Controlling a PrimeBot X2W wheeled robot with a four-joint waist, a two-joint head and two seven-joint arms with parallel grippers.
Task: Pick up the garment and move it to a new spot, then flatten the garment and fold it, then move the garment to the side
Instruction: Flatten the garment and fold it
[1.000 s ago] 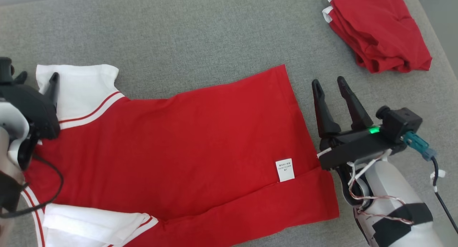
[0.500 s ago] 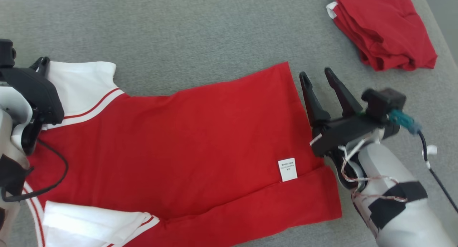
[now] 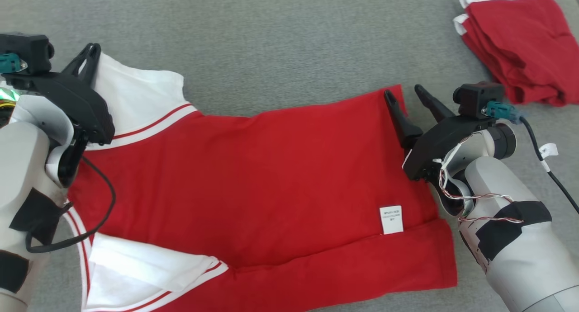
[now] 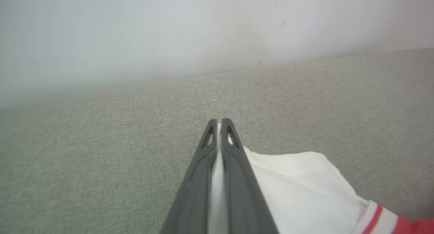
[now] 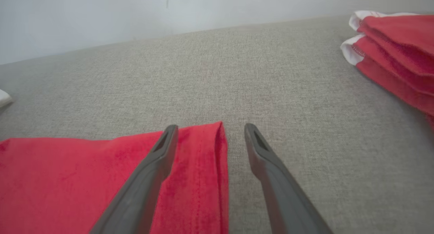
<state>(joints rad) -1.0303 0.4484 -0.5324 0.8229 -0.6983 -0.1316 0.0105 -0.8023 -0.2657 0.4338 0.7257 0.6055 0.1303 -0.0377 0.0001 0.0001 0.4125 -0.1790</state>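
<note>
1. The garment [image 3: 271, 176]: soft, limp red cloth, lying flat mid-view.
2. My left pincer [image 4: 219, 122] pinches its white sleeve [image 3: 135, 95], 10 o'clock.
3. My right pincer [image 3: 402, 91], spread, straddles the hem corner [image 5: 206, 139], 2 o'clock: likely my hold.

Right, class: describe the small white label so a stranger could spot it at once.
On the grey fabric surface a red garment with white sleeves lies spread out. Near its hem end, beside the folded-over strip, sits the label: a small white rectangle with tiny print, the only white on the red body.

Folded red pile [image 3: 520, 45] far right on grey fabric surface [image 3: 271, 40].
</note>
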